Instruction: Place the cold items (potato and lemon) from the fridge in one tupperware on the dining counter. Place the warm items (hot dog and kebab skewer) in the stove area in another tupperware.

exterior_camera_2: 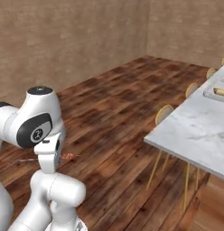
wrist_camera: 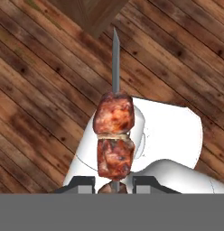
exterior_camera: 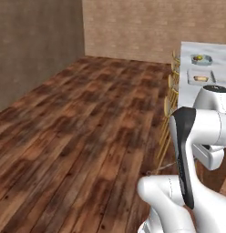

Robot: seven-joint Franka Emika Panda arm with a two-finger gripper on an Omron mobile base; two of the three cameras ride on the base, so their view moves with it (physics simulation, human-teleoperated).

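Firmly clamped in the hand (wrist_camera: 114,186): kebab skewer (wrist_camera: 114,135), meat chunks just past the fingertips, point projecting straight ahead over wooden floor (wrist_camera: 37,90).

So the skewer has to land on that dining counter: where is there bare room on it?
The near marble end of the dining counter is bare, bordered by the stools. The far end is crowded: one tupperware holds the hot dog, another sits beyond.

Even soft light, faint shadows, slightly blurry
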